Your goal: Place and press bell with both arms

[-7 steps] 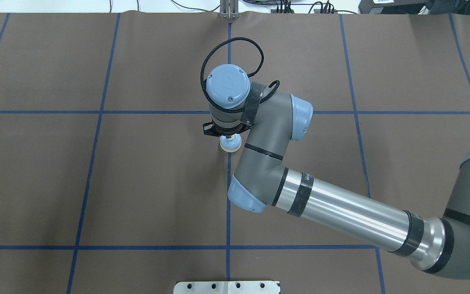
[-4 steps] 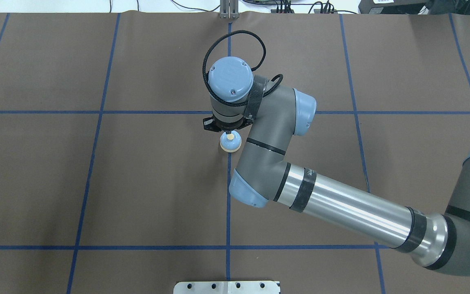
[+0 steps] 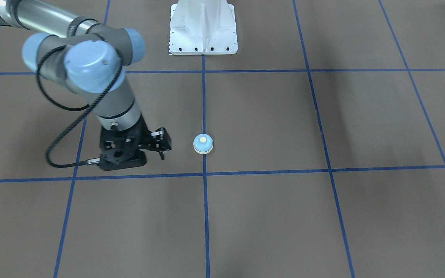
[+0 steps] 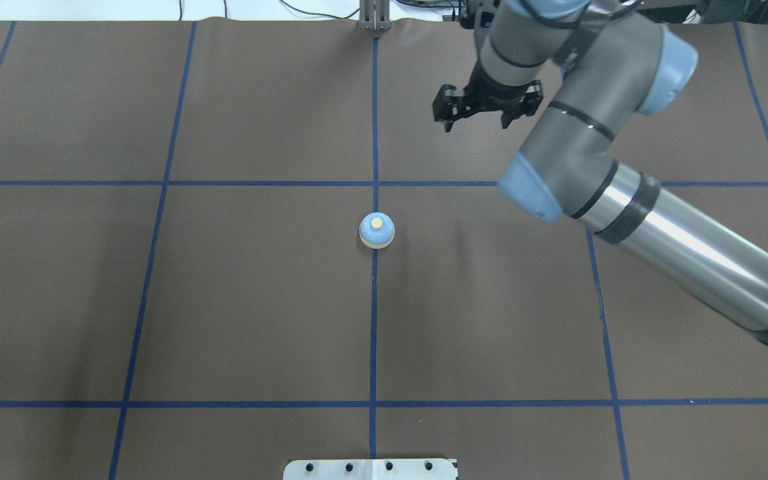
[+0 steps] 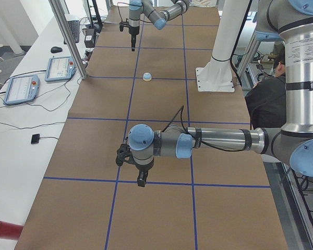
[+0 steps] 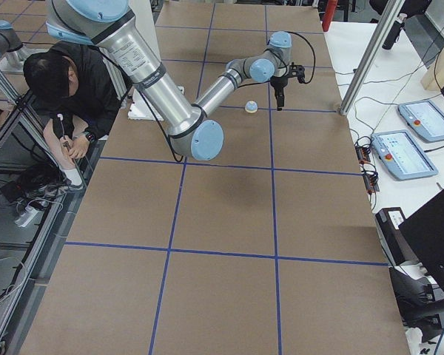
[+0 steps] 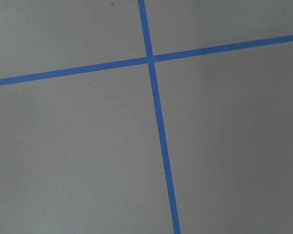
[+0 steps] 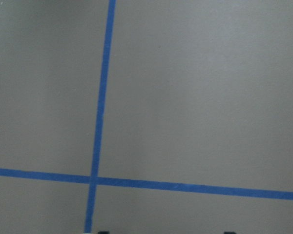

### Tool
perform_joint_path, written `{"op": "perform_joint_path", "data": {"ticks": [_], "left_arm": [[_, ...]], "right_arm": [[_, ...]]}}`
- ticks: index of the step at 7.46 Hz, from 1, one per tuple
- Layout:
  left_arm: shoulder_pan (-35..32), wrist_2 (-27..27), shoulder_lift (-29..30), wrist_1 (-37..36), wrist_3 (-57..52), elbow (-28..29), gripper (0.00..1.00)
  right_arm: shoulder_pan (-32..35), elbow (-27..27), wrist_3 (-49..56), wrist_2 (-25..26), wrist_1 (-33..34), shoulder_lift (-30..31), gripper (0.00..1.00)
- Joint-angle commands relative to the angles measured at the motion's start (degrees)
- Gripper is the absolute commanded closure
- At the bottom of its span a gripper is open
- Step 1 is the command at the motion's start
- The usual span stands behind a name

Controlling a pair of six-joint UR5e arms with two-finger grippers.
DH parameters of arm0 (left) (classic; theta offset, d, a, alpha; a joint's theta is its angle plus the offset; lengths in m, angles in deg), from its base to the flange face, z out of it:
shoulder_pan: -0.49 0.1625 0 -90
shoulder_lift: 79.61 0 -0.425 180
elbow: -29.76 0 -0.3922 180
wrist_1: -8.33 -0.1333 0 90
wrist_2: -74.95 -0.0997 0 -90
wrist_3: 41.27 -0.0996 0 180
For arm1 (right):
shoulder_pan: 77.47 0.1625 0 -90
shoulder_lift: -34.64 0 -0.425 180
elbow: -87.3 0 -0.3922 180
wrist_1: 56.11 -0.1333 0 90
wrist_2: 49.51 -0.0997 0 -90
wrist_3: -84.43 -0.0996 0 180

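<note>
The light-blue bell (image 4: 377,231) with its cream button stands alone on the brown mat at a blue tape line, also in the front view (image 3: 203,143) and the side views (image 5: 147,77) (image 6: 251,107). My right arm (image 4: 657,233) reaches in from the right. Its gripper (image 3: 162,154) hangs pointing down, apart from the bell, on the robot's right and a little farther out. Its fingers look open and empty (image 6: 279,103). My left gripper (image 5: 141,181) shows only in the exterior left view, well above the mat far from the bell. I cannot tell whether it is open or shut.
The white pedestal base (image 3: 203,34) stands at the robot's side of the mat. A metal post (image 4: 374,17) stands at the far edge. Tablets (image 5: 21,88) and cables lie beside the table. A seated person (image 6: 52,81) is near the base.
My right gripper has lifted off the bell's button and swung away to the far right. The bell has stayed where it was.
</note>
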Motion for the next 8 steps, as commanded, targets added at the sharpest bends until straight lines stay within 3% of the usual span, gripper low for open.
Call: {"op": "perform_joint_path", "data": {"ticks": [1, 2, 4, 6, 8], "left_arm": [[-0.09, -0.38, -1.59, 3.07, 0.95, -1.43, 0.00], [-0.09, -0.29, -1.33, 1.77, 0.77, -2.14, 0.00], [-0.17, -1.77, -0.54, -9.18, -2.28, -6.77, 0.00], [-0.88, -3.80, -0.97, -12.92, -7.91, -7.86, 0.00], [-1.05, -4.07, -1.50, -12.40, -7.84, -8.47, 0.00]], "right_arm": [[11.77, 1.24, 16.34, -7.92, 0.07, 7.45, 0.00], [16.52, 1.50, 22.94, -10.65, 0.07, 10.61, 0.00], [27.67, 1.24, 39.44, -16.11, 0.15, 19.21, 0.00], [36.30, -0.42, 52.75, -16.04, 1.20, 26.95, 0.00], [39.24, -0.26, 60.23, -15.17, 0.69, 35.21, 0.00]]}}
